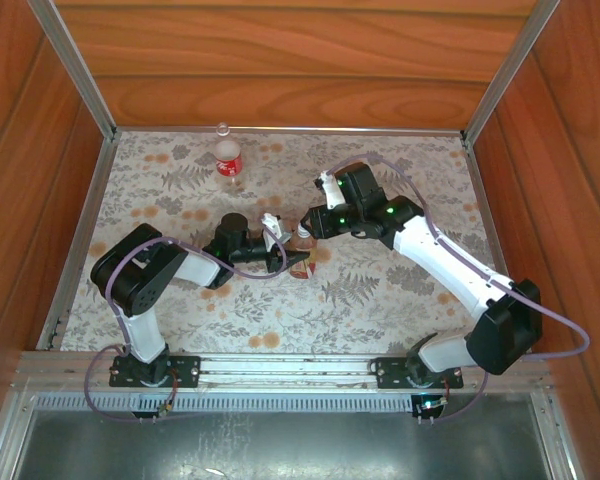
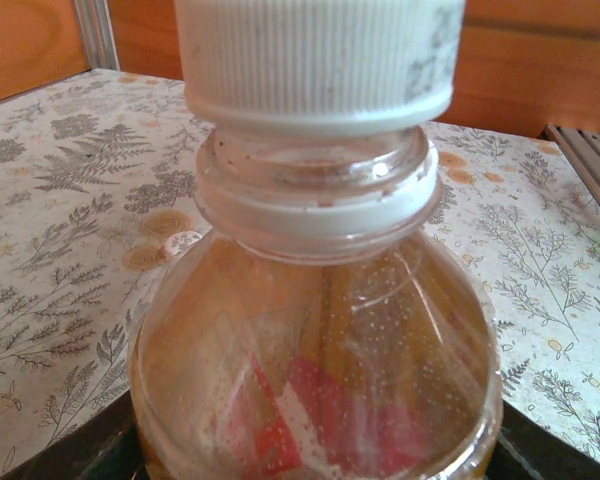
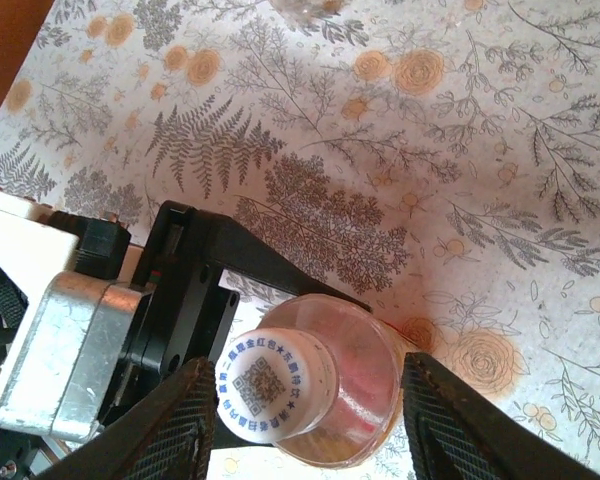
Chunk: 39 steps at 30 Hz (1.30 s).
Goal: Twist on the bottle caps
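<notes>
Right fingers (image 3: 180, 430) partly open, straddling cap (image 3: 273, 385) on amber bottle (image 3: 365, 395).

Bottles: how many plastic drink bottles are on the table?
2: the red-and-white-labelled clear plastic bottle stands near the far edge; the amber-brown clear plastic bottle is mid-table.

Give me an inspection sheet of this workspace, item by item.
Surface: table cover, fern and flower print, lying flat.
Job's things: amber bottle held mid-table, white cap sitting on its neck; red-label bottle upright at the far edge, apparently uncapped; second cap lying loose on the cover.
Clutter: nothing seen.
Grippers: left gripper, jaws shut on the amber bottle's body; right gripper above it, jaws open either side of the white cap.
Cables: purple cable looped along each arm, away from the bottles.
Surroundings: wooden walls, aluminium frame.
</notes>
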Motion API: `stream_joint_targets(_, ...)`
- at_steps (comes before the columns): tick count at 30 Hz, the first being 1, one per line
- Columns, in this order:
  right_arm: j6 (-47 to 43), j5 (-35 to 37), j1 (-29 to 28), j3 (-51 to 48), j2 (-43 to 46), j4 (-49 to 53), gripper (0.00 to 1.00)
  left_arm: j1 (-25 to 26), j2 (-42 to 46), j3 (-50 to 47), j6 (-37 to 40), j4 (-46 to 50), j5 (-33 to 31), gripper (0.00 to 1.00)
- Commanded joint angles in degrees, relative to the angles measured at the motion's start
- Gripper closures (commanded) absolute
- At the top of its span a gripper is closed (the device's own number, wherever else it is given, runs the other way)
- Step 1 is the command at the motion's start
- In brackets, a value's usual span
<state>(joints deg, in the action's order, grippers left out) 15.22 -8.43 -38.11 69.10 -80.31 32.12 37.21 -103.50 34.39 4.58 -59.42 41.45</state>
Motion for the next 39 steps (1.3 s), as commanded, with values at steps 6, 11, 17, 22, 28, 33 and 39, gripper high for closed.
stream_joint_targets(6, 0.1, 0.5, 0.3, 1.8, -1.5, 2.3, 0.47, 0.4, -1.8, -0.7, 0.2, 3.5, 1.8, 0.41)
stream_joint_targets(11, 0.2, 0.2, 0.2, 1.7, -2.0, 2.4, 0.48, 0.5, -1.8, -0.7, 0.3, 3.6, 1.8, 0.42)
stream_joint_targets(17, 0.5, 1.0, 0.3, 0.9, -1.2, 2.4, 0.50, 0.5, -1.9, -0.8, 0.3, 3.5, 1.8, 0.42)
stream_joint_targets(22, 0.9, 1.3, 0.2, -0.4, 0.4, 2.0, 0.51, 0.4, -2.1, -0.6, 0.3, 3.5, 1.8, 0.42)
stream_joint_targets(28, 1.3, 1.6, 0.2, -1.6, 1.6, 1.8, 0.52, 0.4, -2.3, -0.4, 0.2, 3.5, 1.8, 0.42)
stream_joint_targets(33, 1.3, 0.1, 0.2, -1.4, 0.5, 2.1, 0.51, 0.4, -2.4, -0.4, 0.1, 3.5, 1.8, 0.42)
stream_joint_targets(39, 1.2, -1.4, 0.2, -0.1, -0.8, 2.1, 0.50, 0.5, -2.4, -0.4, 0.1, 3.5, 1.8, 0.42)
